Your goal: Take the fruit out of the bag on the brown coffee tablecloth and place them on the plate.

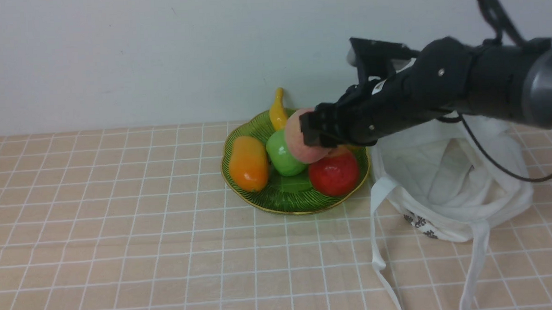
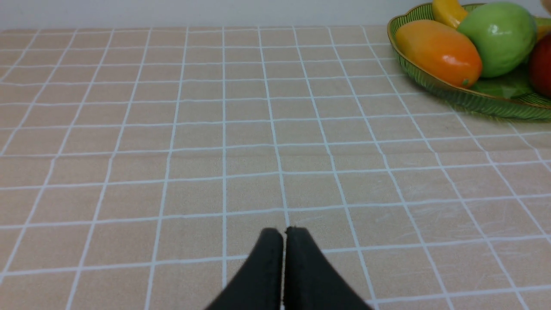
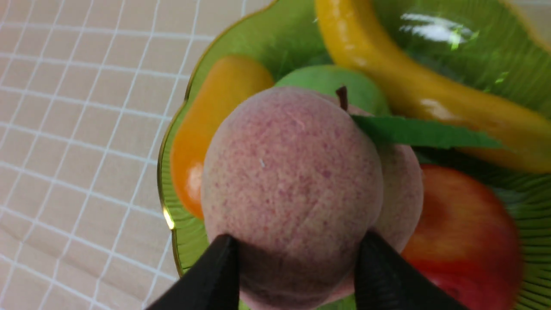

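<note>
Right hand: your right hand (image 3: 297, 241) is clamped on the peach (image 3: 292, 172), one black finger (image 3: 215, 275) pressing each side of its lower half.
Peach: you hold it over the plate (image 1: 297, 210), in front of the green apple (image 1: 283, 157) and above the red apple (image 1: 335, 173). Its skin is matte pink-orange, and a short brown stem and a green leaf point away from the fingers. You cannot tell whether it touches the fruit beneath it.
Plate: the green ribbed dish with a gold edge sits on the tablecloth (image 1: 120, 227), close to the wall (image 1: 159, 53) and just left of the bag (image 1: 449, 184).
Already on the plate: the green apple lies in the middle and the red apple at the right. An orange mango (image 1: 248, 163) lies at the left, and a yellow banana (image 1: 278, 110) leans up at the back rim.
Bag: the white cloth tote stands slumped on the surface with its mouth open, and your right arm reaches across above it. There is dark print low on its side, and its straps trail forward over the cloth.
Left hand: your left hand (image 2: 284, 232) has its two fingers pressed together with nothing between them. It hangs low over bare tablecloth, well apart from the plate.
Tablecloth: the tan cloth with a thin white grid covers the whole surface you can see.
</note>
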Motion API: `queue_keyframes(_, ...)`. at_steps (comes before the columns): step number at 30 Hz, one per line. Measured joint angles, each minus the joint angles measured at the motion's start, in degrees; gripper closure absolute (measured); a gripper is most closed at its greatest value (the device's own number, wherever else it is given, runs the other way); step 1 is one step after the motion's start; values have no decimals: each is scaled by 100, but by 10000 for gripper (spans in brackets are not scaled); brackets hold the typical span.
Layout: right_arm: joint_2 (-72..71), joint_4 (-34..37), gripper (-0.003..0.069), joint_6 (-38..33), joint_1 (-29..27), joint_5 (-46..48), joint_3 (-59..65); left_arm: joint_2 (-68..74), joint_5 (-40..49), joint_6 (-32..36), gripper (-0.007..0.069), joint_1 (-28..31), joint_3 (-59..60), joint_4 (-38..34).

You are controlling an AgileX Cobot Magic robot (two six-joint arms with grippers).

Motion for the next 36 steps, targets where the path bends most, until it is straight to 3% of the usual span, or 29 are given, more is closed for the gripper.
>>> queue_keyframes(4, 221, 12, 335, -247, 146, -152, 0, 0, 0, 0, 633, 0, 0, 0)
queue_keyframes(7, 370, 12, 267, -314, 169, -208, 0, 0, 0, 0, 633, 0, 0, 0)
queue_keyframes(12, 432, -6, 39, -334, 169, -222, 0, 0, 0, 0, 633, 0, 0, 0)
queue_keyframes(14, 432, -9, -8, -345, 169, -186, 0, 0, 0, 0, 633, 0, 0, 0)
queue_keyframes(21, 157, -296, -29, -553, 93, 798, -179, 0, 0, 0, 633, 0, 0, 0)
queue_keyframes(27, -289, -933, 62, -593, 10, 2335, -1100, 0, 0, 0, 633, 0, 0, 0)
queue_keyframes(30, -621, -1333, 234, -600, -11, 3808, -2019, 0, 0, 0, 633, 0, 0, 0)
queue_keyframes(32, -698, -1393, 288, -600, -15, 4030, -2290, 0, 0, 0, 633, 0, 0, 0)
queue_keyframes(33, -842, -1474, 378, -538, -19, 4186, -2573, 0, 0, 0, 633, 0, 0, 0)
queue_keyframes(36, -1219, -1619, 512, -335, -19, 4249, -2710, 0, 0, 0, 633, 0, 0, 0)
